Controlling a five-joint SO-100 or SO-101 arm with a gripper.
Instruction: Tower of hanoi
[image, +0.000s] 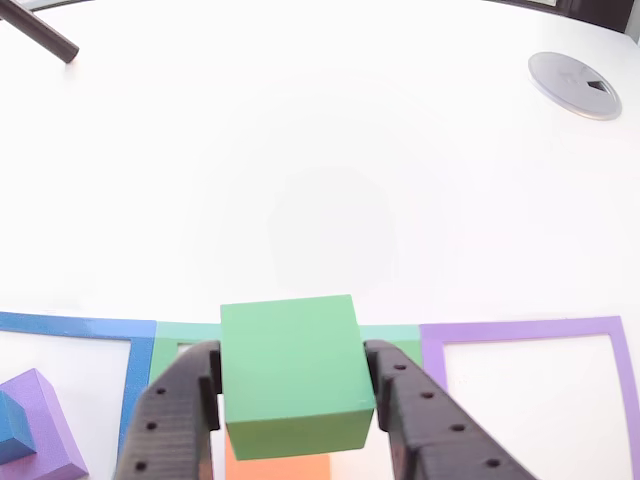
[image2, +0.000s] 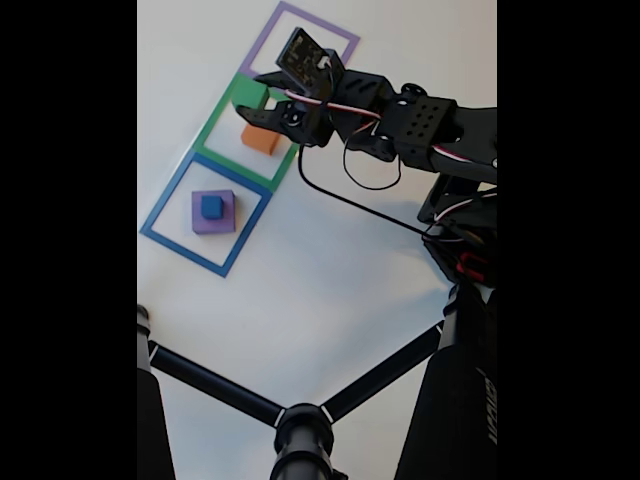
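The green cube (image: 291, 372) is pinched between the two black fingers of the end effector (image: 292, 390), over the orange block (image: 278, 467) inside the green square (image2: 226, 126). In the fixed view, a blue cube (image2: 211, 207) sits on a purple block (image2: 213, 213) in the blue square (image2: 166, 201) on the white table (image: 320, 180); the purple square (image2: 270, 36) lies on the green square's other side.

— What sits on the white table (image: 320, 150) near its far right corner?
— A round grey disc (image: 574, 84).
— And below?
— A black tripod (image2: 300, 425), legs spread across the table's near edge.
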